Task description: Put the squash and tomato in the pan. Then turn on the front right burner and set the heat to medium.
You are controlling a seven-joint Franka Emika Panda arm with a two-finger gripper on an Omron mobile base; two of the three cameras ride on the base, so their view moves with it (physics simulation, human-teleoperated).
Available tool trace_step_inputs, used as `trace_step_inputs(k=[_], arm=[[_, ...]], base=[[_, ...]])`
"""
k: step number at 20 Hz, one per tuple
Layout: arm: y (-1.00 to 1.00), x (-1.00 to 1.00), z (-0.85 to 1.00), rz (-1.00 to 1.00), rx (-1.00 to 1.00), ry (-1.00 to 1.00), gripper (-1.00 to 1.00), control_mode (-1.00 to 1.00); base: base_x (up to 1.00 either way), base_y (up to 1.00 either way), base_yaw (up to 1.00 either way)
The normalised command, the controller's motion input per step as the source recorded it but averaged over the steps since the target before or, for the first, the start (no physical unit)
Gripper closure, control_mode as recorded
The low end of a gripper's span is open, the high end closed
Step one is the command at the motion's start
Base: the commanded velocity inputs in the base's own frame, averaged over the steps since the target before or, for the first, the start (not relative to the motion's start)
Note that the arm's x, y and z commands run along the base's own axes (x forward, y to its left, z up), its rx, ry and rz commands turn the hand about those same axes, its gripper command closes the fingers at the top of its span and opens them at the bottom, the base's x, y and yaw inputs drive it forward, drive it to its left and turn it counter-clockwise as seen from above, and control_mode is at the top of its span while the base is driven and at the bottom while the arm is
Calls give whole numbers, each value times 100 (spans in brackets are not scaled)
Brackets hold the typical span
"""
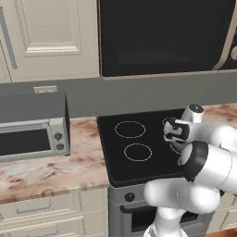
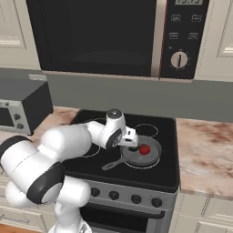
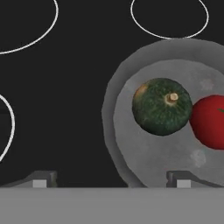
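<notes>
The grey pan (image 3: 148, 157) sits on the front right burner, its short handle (image 2: 111, 164) pointing toward the stove's front left. Inside it the dark green squash (image 3: 162, 106) lies stem up, touching the red tomato (image 3: 210, 121) beside it. In the right base view the tomato (image 2: 144, 149) rests mid-pan (image 2: 153, 158) and the squash (image 2: 133, 148) peeks out beneath the hand. My gripper (image 3: 111, 181) hovers open just above the pan's left rim, nothing between its fingertips (image 3: 183, 181). The hand (image 1: 171, 134) also hangs over the stove's right side.
Black glass cooktop (image 1: 139, 143) with white burner rings. A row of knobs (image 2: 135, 198) runs along the stove front. A microwave (image 2: 113, 36) hangs overhead. A toaster oven (image 1: 32, 129) stands on the marble counter at left; more counter (image 2: 205, 154) lies to the right.
</notes>
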Motion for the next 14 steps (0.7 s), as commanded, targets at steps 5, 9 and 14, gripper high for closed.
trace_step_inputs(k=[5,9,14], arm=[[44,0,7,-13,9,-8,-100,-100],[21,-1,45,-13,2,-1,-100,-100],[19,-19,27,-4,0,2,-100,-100]], base=[[0,0,0],[0,0,0],[0,0,0]])
